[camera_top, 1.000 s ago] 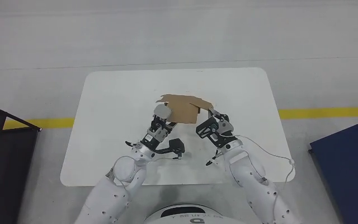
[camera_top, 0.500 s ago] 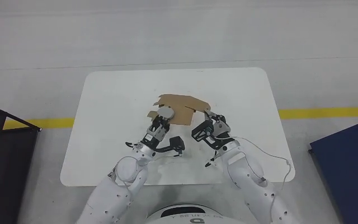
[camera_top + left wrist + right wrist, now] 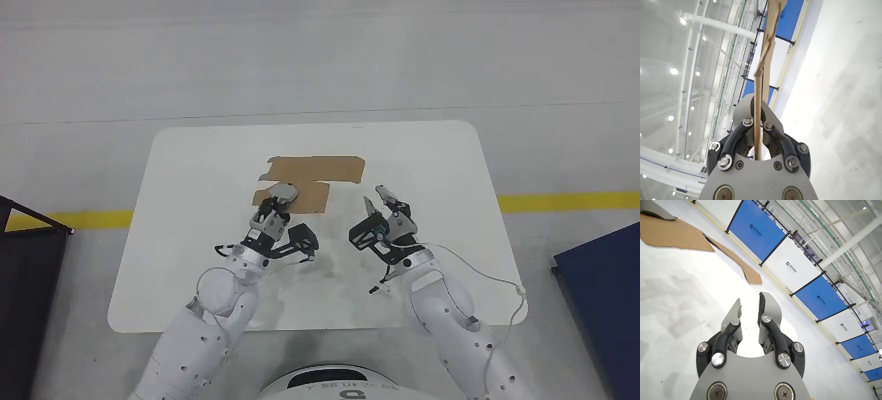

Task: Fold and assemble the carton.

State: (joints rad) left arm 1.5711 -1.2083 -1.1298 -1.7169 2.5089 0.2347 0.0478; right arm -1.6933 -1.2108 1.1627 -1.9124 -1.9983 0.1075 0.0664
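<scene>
Plain brown corrugated cardboard for the carton point(image 3: 320, 170), matt and unprinted, with one frayed, ragged edge in the left wrist view. Beneath the carton, a white table point(image 3: 200, 250), smooth and matt, faintly scuffed and speckled. Dull grey brushed metal on the plates of the left gripper point(image 3: 757, 102), pinched onto the carton's edge. Black, slightly glossy links behind them, with bright shiny screw heads. Same grey metal plates and polished bolts on the right gripper point(image 3: 750, 297), near the carton but apart from it, plus a black ribbed pad on one finger's inner face. Well away from the carton, pale grey floor point(image 3: 300, 60), smooth with low sheen, crossed by a yellow painted line point(image 3: 570, 201).
</scene>
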